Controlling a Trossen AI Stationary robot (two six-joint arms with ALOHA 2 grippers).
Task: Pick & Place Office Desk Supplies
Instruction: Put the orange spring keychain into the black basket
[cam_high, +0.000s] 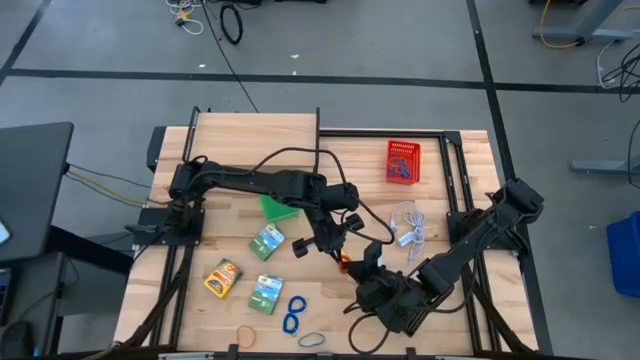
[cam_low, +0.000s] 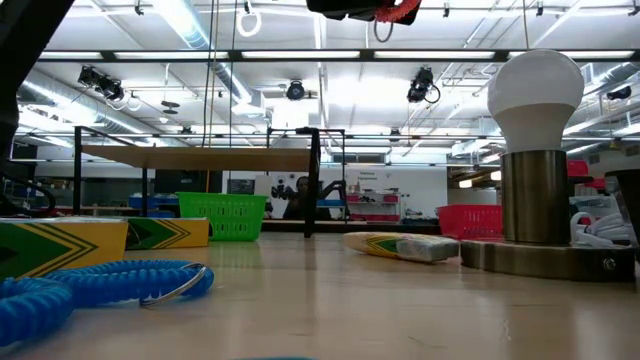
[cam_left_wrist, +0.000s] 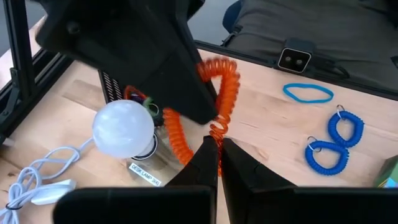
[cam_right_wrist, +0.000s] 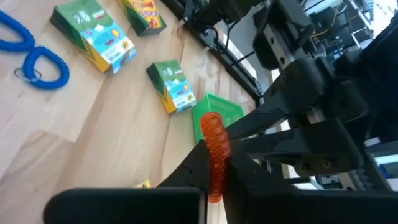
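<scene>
Orange coil (cam_left_wrist: 219, 93) hangs above the table (cam_high: 330, 180), both grippers clamped on it: the left gripper (cam_left_wrist: 219, 144) at one end, the right gripper (cam_right_wrist: 214, 163) pinching the other. At about three o'clock stands a white lamp (cam_high: 404, 222); blue coils (cam_high: 293, 313) lie near seven o'clock. The wrist views show both grips plainly; in the overhead view the arms hide nearly all of it, perhaps an orange speck.
</scene>
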